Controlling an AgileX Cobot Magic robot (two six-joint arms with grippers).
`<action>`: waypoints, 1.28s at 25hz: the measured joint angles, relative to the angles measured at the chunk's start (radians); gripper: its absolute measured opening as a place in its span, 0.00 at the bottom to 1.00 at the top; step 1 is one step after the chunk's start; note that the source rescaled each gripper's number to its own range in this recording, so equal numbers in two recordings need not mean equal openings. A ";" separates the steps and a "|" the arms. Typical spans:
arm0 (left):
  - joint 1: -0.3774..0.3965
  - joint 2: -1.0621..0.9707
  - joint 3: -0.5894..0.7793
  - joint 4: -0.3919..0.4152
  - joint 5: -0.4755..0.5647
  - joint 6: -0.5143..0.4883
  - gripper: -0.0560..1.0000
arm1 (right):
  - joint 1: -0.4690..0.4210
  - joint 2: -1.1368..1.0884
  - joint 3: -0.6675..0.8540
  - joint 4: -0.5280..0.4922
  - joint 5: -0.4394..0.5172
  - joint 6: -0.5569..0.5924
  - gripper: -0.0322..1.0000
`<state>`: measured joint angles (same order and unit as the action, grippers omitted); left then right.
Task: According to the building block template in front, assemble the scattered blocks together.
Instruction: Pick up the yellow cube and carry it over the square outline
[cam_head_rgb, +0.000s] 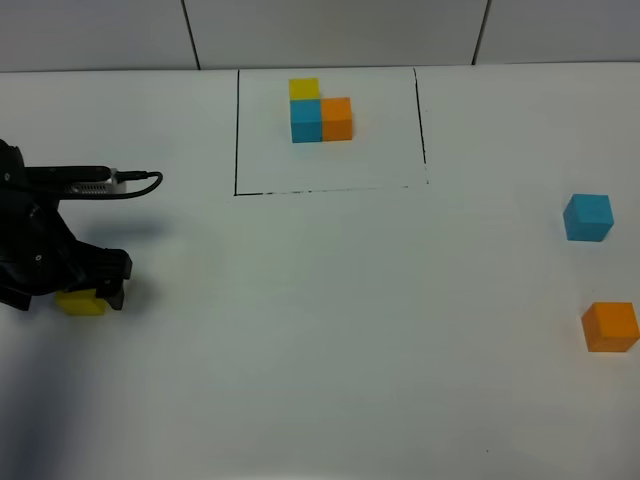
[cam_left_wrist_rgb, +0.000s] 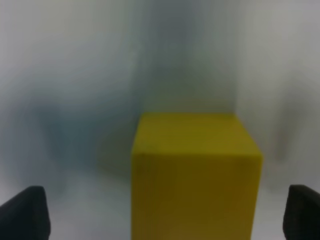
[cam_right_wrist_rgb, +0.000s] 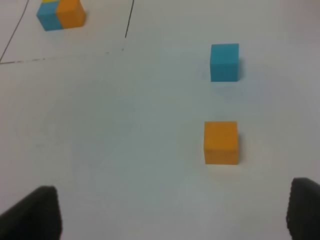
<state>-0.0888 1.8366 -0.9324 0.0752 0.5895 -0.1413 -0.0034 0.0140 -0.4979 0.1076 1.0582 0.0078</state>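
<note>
Scattered blocks: three loose cubes on the white table (cam_head_rgb: 330, 330). One yellow cube (cam_head_rgb: 80, 303), at the left edge, sits between the parted jaws of the left gripper (cam_left_wrist_rgb: 165, 215). One blue cube (cam_head_rgb: 588, 218) and one orange cube (cam_head_rgb: 611, 327), at the right edge, lie ahead of the right gripper (cam_right_wrist_rgb: 175, 215), whose jaws stand apart over bare table. One framed template (cam_head_rgb: 320, 110) lies upper centre.

A high camera looks down on the white worktop (cam_head_rgb: 350, 350). The left wrist camera sits low, very close to a yellow cube (cam_left_wrist_rgb: 195, 175); the high view shows that cube at its left edge. The right wrist camera looks from farther back over a blue cube (cam_right_wrist_rgb: 224, 61) and an orange cube (cam_right_wrist_rgb: 220, 142), both at the high view's right edge.
</note>
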 joint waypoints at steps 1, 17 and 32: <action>-0.001 0.005 0.000 -0.001 -0.009 0.000 0.99 | 0.000 0.000 0.000 0.000 0.000 0.000 0.91; -0.001 0.029 0.000 -0.023 -0.058 0.001 0.05 | 0.000 0.000 0.000 0.001 0.000 0.000 0.88; -0.154 0.030 -0.269 -0.014 0.137 0.325 0.07 | 0.000 0.000 0.000 0.001 0.000 0.000 0.87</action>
<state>-0.2428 1.8670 -1.2013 0.0613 0.7267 0.1840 -0.0034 0.0140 -0.4979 0.1085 1.0582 0.0078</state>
